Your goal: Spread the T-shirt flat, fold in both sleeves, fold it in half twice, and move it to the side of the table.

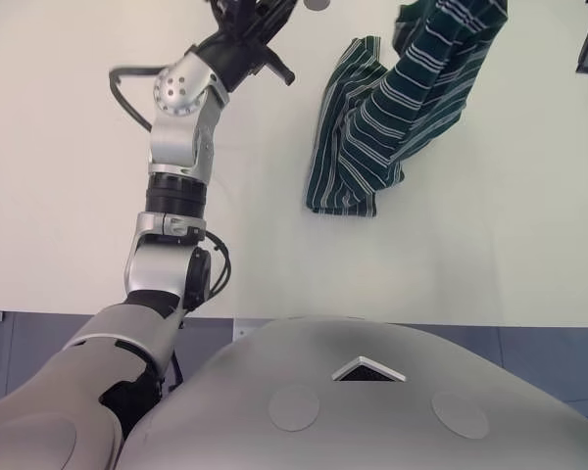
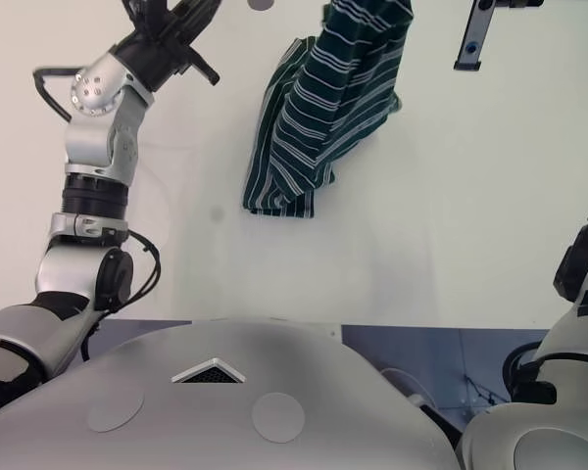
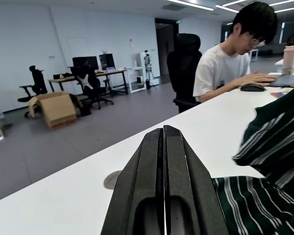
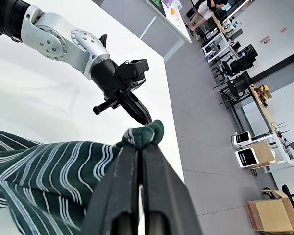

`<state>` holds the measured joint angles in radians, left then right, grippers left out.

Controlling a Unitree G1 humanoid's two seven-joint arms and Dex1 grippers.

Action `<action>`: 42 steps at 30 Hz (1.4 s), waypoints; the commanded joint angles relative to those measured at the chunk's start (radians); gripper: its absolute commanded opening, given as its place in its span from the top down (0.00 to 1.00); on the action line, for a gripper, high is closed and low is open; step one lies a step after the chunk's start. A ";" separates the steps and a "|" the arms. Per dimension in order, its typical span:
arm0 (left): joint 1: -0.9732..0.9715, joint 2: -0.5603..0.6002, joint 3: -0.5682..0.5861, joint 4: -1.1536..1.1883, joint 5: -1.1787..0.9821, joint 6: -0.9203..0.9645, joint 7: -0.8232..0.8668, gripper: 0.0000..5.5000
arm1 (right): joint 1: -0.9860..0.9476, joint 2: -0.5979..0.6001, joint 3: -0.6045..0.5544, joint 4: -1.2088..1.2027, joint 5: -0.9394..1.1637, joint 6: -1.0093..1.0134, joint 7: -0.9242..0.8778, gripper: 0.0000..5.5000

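My right end effector (image 4: 138, 149) was pinched shut on a bunch of the green-and-white striped T-shirt (image 1: 392, 117), which trailed limp onto the white desk (image 1: 490, 225). My left end effector (image 3: 163, 134) was closed and empty. The shirt looked soft and light, best gripped at an edge.

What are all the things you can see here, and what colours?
T-shirt: one, dark green with white stripes, bunched, one end lifted, the rest lying on the table.
table: one, white, under the T-shirt.
round cap: one, grey, set in the table near the left gripper.
cardboard boxes: two, brown, on the floor beyond the table.
left gripper: one, black, shut, empty, beside the T-shirt.
right gripper: one, black, shut on the T-shirt's lifted end.
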<state>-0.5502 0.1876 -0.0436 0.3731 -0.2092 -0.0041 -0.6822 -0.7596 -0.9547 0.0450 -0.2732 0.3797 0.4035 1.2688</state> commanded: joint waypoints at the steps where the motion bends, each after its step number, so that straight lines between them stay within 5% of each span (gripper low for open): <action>1: -0.043 0.061 -0.032 0.008 0.010 0.030 -0.096 1.00 | -0.095 0.071 0.062 -0.022 0.047 0.007 0.046 1.00; 5: -0.012 0.066 -0.088 0.012 0.032 0.026 -0.161 1.00 | -0.132 0.062 0.089 0.001 0.032 -0.022 0.110 1.00; 15: 0.097 0.168 -0.221 -0.006 0.160 -0.107 -0.268 0.69 | -0.153 0.036 0.072 0.049 0.005 -0.050 0.155 1.00; 25: 0.092 0.106 -0.210 -0.044 0.052 -0.001 -0.308 0.69 | -0.118 0.041 0.088 0.044 -0.014 -0.056 0.145 1.00; 34: 0.041 0.105 -0.206 0.062 0.112 -0.048 -0.262 0.99 | -0.099 0.042 0.068 0.051 -0.026 -0.062 0.130 1.00; 42: -0.449 0.174 0.083 0.490 -0.011 -0.034 -0.151 1.00 | -0.276 0.143 0.100 0.602 -0.282 -0.272 -0.095 1.00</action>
<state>-0.8989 0.3421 0.0100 0.7623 -0.2261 -0.0170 -0.8503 -0.9369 -0.8566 0.1384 0.1909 0.1477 0.1863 1.2420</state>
